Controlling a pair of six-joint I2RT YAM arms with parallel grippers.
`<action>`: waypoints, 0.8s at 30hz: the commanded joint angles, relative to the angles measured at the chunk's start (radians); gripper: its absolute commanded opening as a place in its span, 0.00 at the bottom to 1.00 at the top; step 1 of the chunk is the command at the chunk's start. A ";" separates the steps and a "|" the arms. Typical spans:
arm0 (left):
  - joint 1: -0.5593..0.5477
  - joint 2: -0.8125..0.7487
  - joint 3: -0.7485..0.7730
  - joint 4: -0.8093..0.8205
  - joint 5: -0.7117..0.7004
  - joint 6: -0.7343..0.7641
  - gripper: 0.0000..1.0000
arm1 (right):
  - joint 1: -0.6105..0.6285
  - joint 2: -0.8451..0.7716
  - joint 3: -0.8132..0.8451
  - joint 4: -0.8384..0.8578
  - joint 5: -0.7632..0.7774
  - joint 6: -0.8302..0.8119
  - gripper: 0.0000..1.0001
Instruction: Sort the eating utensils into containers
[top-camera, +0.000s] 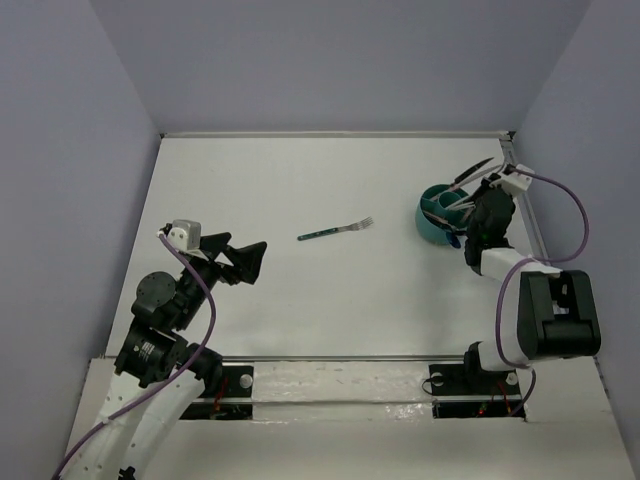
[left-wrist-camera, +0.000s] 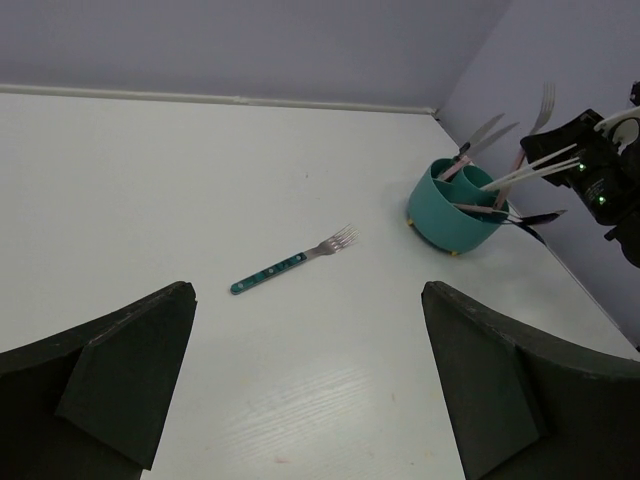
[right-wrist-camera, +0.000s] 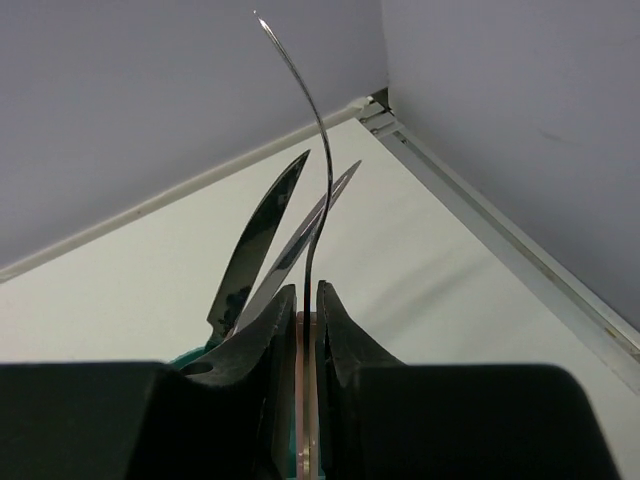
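Soft, even overhead light, the white counter (top-camera: 300, 300) bright with a mild sheen and only a faint shadow under the cup (left-wrist-camera: 445, 225). Up close, the right claw (right-wrist-camera: 308, 298) looms dark and soft-edged, yet the thin fork (right-wrist-camera: 322, 170) it grips stays crisp.

The table (top-camera: 300, 180) is white and smooth, with a soft shine. The fork (left-wrist-camera: 292, 262) has a shiny metal head and a spotted green handle that looks like plastic. The cup (left-wrist-camera: 450, 215) looks like smooth teal plastic. The knife blades (right-wrist-camera: 255, 240) are bright metal, like mirrors. The thin utensil (right-wrist-camera: 318, 150) is shiny metal too. The left claw (left-wrist-camera: 308, 300) and the right claw (right-wrist-camera: 308, 295) look like dark, dull plastic.
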 joint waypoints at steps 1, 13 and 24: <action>-0.006 0.013 0.027 0.049 0.002 0.008 0.99 | 0.000 -0.100 0.028 0.066 0.000 0.007 0.00; -0.006 0.009 0.024 0.048 0.003 0.007 0.99 | 0.000 -0.142 -0.003 0.063 0.052 0.006 0.00; -0.006 0.010 0.024 0.049 0.002 0.007 0.99 | 0.000 -0.079 -0.029 0.083 0.033 0.021 0.00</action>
